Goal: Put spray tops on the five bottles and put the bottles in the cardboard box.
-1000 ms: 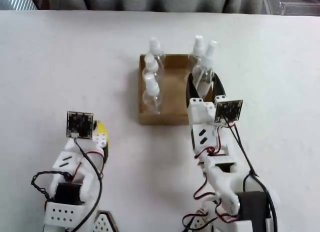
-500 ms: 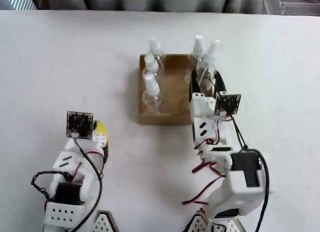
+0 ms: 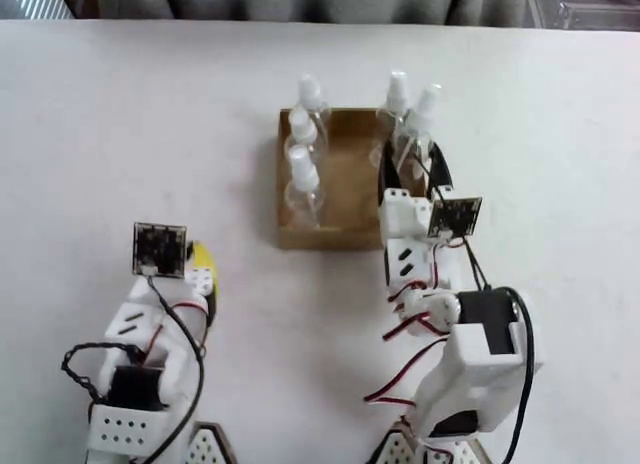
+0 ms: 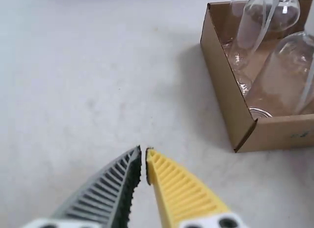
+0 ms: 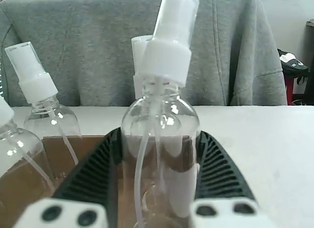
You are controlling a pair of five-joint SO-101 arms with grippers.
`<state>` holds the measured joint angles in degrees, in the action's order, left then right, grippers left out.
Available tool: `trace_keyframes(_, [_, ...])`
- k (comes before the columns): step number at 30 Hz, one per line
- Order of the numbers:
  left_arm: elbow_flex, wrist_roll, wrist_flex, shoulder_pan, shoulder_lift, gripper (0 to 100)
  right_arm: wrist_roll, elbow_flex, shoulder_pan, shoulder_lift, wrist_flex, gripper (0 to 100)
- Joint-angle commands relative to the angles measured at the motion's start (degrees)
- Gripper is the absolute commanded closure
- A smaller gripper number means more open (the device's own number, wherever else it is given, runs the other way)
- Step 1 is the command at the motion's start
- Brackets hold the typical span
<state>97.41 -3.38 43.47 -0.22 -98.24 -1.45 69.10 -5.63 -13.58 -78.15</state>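
I find the capped bottle (image 5: pixel 159 125) upright at the right wall of the box (image 3: pixel 330 238), clasped between the jaws of the right gripper (image 3: pixel 412 172). I cannot tell whether its base rests on the box floor. A second bottle (image 3: pixel 397 92) stands just beyond it. Three bottles (image 3: pixel 300 176) line the box's left wall. The left gripper (image 4: pixel 143 156) sits well apart over the surface (image 3: pixel 150 104), jaws closed on nothing.

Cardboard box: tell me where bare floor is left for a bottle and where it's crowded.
Free: the middle strip of the cardboard box floor, between the three bottles lined along its left wall and the right claw. Crowded: the right side, where that claw grips a bottle beside another bottle at the far corner.
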Motion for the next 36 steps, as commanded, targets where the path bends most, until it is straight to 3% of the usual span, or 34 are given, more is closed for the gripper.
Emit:
trace_keyframes(1, [-0.1,0.4,0.4,-0.4,-0.6,98,0.7,-1.6,0.1,0.5,-1.5,98.3])
trace_keyframes(36, [-0.1,0.4,0.4,-0.4,-0.4,98,3.7,0.9,-1.4,0.0,-1.4,97.8])
